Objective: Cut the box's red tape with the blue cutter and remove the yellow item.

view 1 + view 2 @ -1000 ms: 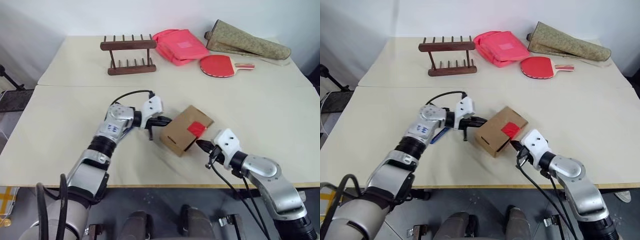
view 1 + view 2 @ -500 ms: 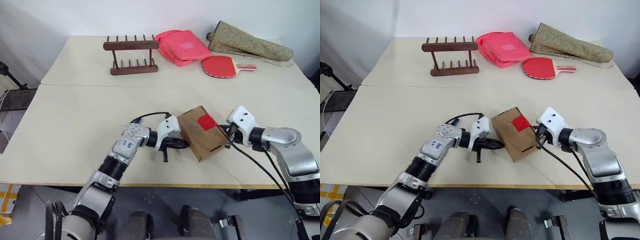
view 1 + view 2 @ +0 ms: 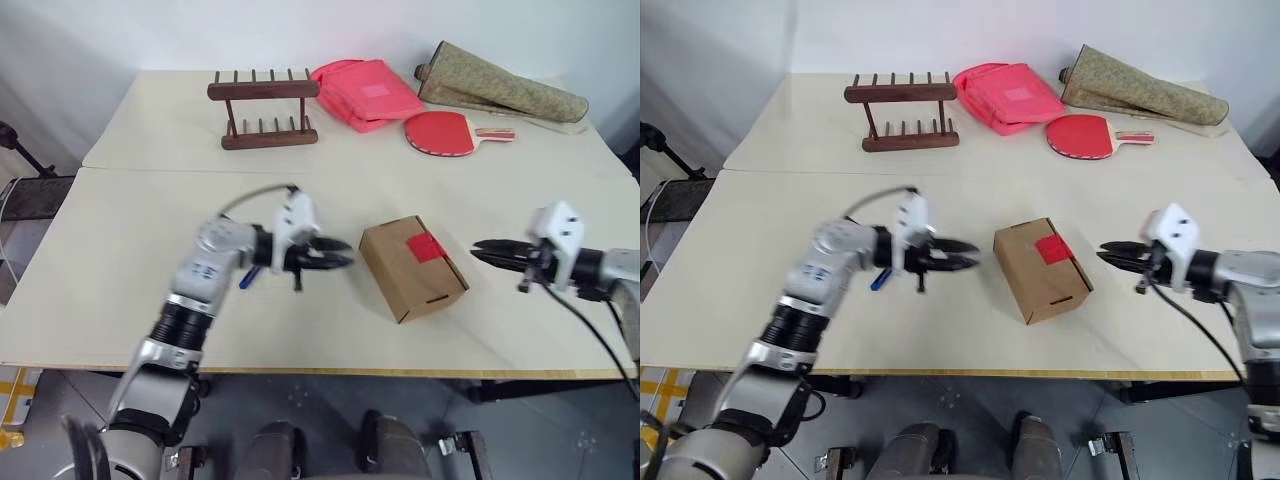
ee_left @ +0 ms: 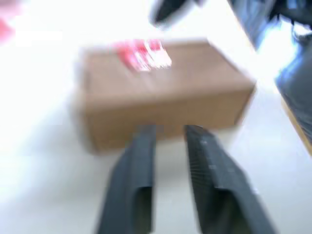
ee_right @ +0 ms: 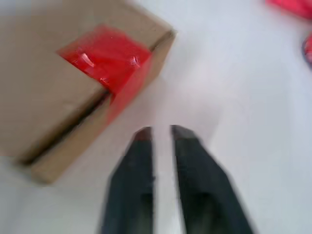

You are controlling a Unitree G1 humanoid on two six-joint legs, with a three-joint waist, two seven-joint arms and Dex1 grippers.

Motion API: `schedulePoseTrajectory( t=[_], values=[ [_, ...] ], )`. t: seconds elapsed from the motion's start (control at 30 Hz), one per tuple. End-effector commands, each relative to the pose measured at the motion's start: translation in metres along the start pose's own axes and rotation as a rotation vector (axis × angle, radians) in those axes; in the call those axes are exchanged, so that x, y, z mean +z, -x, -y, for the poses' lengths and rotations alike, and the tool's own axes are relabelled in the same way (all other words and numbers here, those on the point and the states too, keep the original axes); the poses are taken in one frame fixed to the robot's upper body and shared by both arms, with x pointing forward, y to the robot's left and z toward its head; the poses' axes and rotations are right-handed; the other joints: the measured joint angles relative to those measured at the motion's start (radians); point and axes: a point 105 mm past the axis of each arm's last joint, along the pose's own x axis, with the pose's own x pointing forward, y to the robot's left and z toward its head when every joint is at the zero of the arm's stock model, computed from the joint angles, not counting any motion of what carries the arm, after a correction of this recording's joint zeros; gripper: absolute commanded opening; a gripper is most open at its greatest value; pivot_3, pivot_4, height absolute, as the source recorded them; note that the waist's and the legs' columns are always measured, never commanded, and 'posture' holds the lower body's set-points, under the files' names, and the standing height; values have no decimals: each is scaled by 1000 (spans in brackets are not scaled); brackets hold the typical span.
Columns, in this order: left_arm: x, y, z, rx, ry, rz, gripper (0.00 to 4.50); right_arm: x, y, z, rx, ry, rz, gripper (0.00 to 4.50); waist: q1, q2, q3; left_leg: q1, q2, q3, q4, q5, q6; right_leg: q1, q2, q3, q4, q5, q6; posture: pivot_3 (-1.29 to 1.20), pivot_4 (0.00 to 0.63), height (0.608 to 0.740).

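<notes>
The brown cardboard box lies on the table between my two grippers, with the red tape on its top near the far right corner. My left gripper hovers a short way left of the box, pointing at it, open and empty. My right gripper hovers to the right of the box, pointing back at it, open a little with nothing in it. A bit of the blue cutter shows on the table under my left forearm. The left wrist view shows the box just beyond the fingers. The yellow item is on the floor to the left of the table.
At the back of the table stand a wooden peg rack, a pink bag, a red paddle and a patterned rolled pouch. A seam crosses the table. The front edge runs close in front of the box.
Both grippers have let go of the box, drawn back from it to either side and opened. The box, gripped between them a moment ago, now rests on the table.
</notes>
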Motion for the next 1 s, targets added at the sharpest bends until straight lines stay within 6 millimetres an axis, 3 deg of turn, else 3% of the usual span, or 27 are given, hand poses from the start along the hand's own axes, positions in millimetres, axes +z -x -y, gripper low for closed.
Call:
schedulePoseTrajectory(
  t=[0.03, 0.13, 0.23, 0.27, 0.33, 0.43, 0.53, 0.6, 0.7, 0.87, 0.93, 1.0],
  values=[
    [7, 66, -12, 133, 11, -10, 2372, 47, 12, -23, 90, 47, 240, 1925, -16, 1, -1, 1, 1, 1, 0, -1, -1, 0, 1, 0, 0, 0, 0, 0, 150, 740],
    [-17, 120, -2, 244, 74, -131, 3327, 46, 5, -45, 142, 39, 244, 2986, -29, 2, -1, 6, 2, 2, -5, -1, -2, 1, 1, 0, 1, 0, 0, 0, 150, 740],
    [-40, 189, 14, 467, 156, -205, 4290, 51, -8, -74, 184, 62, 354, 4067, -27, 2, -1, 6, 3, 1, -5, -1, -3, 1, 1, 0, 2, 0, 0, 0, 150, 740],
    [-43, 202, 19, 515, 167, -214, 4500, 51, -11, -79, 184, 63, 377, 4424, -26, 1, 0, 6, 3, 1, -5, -2, -3, 1, 1, 0, 2, 0, 0, 0, 150, 740],
    [-50, 232, 31, 627, 183, -246, 4500, 48, -20, -91, 206, 78, 390, 4467, -21, 0, 0, 4, 2, 0, -4, -2, -3, 0, 1, 0, 1, 0, -1, 0, 150, 740],
    [-66, 295, 65, 850, 238, -354, 4500, 58, -28, -98, 197, 24, 509, 4467, -19, 0, 0, 4, 1, -2, -4, -2, -4, 1, -2, 0, 1, 0, -1, 0, 150, 740],
    [-62, 317, 83, 964, 236, -383, 4500, 57, -30, -105, 227, 91, 509, 4467, -16, 1, 0, 5, 2, -2, -5, -4, -5, 0, -2, -1, 1, 0, -1, 0, 150, 740],
    [-56, 320, 97, 1005, 242, -370, 4500, 56, -29, -107, 223, 99, 513, 4467, -8, 0, 0, 5, 2, -3, -5, -6, -7, 0, -2, -1, 1, 0, -1, 0, 150, 740],
    [-52, 297, 104, 954, 272, -321, 4500, 55, -26, -108, 217, 90, 510, 4467, 2, 0, 0, 5, 2, -3, -5, -8, -8, 1, -2, -1, 0, 0, -1, 0, 150, 740],
    [-59, 215, 90, 764, 301, -256, 4500, 51, -10, -111, 251, 80, 454, 4467, 13, 2, 0, 5, 1, -4, -4, -8, -8, 2, -2, -1, 0, 0, -1, 0, 150, 740],
    [-61, 202, 84, 773, 301, -240, 4500, 53, -7, -111, 259, 86, 444, 4467, 6, 1, 0, 5, 1, -2, -4, -8, -8, 2, -2, 0, -1, 0, -1, 0, 150, 740],
    [-76, 168, 68, 808, 334, -212, 4500, 53, 0, -114, 261, 83, 424, 4467, 3, 3, -1, 6, 1, -2, -4, -7, -6, 2, -1, 0, 0, 0, -1, 0, 150, 740]
  ],
)
